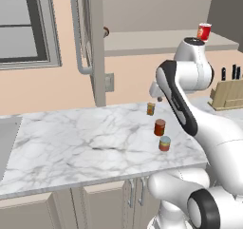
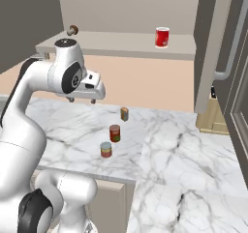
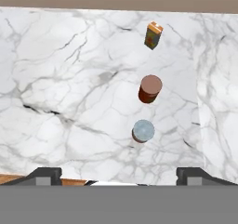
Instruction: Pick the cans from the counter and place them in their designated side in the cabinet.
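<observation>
Quickly: three small items stood upright on the white marble surface (image 1: 71, 138), in a loose row, apart from each other. Two were the task cans: one taller dark red can (image 1: 160, 127) in the middle and one shorter teal-topped can (image 1: 164, 143) nearest the front edge. The third was a small orange-and-green box-like container (image 1: 151, 109) farthest back toward the wall. One bright red can with a white rim (image 1: 204, 32) sat on the shelf of the open beige cabinet (image 1: 161, 42), whose two tall doors each carried a long grey bar handle (image 1: 78, 33). One knife block (image 1: 228, 94) stood at the right of the left base view. The arm was folded high, elbow bent, with the hand (image 2: 82, 100) pointing down above the surface, left of the row in the right base view, well clear of all cans. Its fingers (image 3: 42, 174) stood wide apart, gripping nothing.
</observation>
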You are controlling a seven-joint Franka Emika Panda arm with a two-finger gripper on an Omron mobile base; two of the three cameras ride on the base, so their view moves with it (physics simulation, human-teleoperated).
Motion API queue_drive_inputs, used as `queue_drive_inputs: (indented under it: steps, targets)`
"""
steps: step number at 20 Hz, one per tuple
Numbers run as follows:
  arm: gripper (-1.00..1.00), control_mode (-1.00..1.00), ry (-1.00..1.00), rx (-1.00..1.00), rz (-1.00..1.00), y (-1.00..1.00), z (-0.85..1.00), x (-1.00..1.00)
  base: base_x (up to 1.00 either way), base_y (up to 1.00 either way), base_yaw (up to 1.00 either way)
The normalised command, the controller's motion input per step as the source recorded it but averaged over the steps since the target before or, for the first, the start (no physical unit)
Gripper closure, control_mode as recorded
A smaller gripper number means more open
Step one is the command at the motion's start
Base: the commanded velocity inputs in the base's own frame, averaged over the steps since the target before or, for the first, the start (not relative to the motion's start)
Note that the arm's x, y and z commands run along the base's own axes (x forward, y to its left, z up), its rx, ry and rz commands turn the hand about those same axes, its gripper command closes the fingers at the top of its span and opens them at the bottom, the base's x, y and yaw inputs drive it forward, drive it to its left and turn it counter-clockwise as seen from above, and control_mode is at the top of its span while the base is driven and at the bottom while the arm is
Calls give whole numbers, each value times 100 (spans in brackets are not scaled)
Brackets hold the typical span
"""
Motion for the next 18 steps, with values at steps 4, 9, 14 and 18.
queue_drive_inputs:
  steps: [4, 9, 14, 18]
  targets:
    - [-100, -100, 0, -1, 0, -3, -11, -3, 0, 0, 0]
    - [-100, -100, 0, -1, 0, -8, -13, -2, 0, 0, 0]
    - [-100, -100, 0, 0, 0, -14, -13, 0, 0, 0, 0]
    - [-100, -100, 0, 0, 0, -15, -13, 0, 0, 0, 0]
